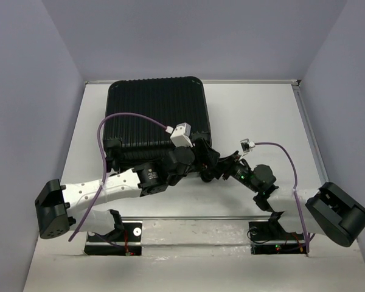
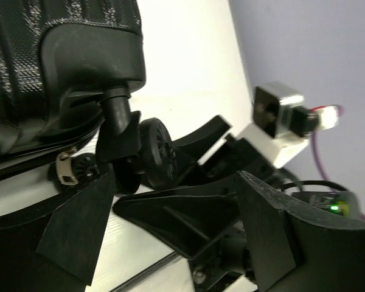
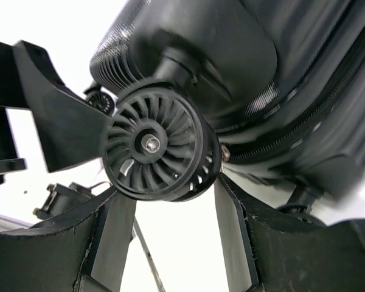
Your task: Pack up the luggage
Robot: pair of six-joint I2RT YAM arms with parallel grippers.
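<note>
A: Where is the luggage found?

B: It is laid flat on the white desk, close to the far edge and left of the middle. The ribbed shell is turned upward and the case is seen closed.

A: And where are the arms placed?

B: Both are stretched to the near right corner of the case, where a caster wheel is mounted.

A: How is the left pincer held?

B: It is held open. Its fingers are spread wide, nothing is gripped, and the wheel is seen beyond the gap.

A: And the right pincer?

B: Its jaws are parted too. In the right wrist view the finned wheel is framed right at the gap between them. Whether the pads are touched by it cannot be told.

A: What else is shown?

B: A purple cable is looped over the case from the left arm. A white wrist camera is carried above the same corner. A zipper is seen along the shell edge behind the wheel.
</note>
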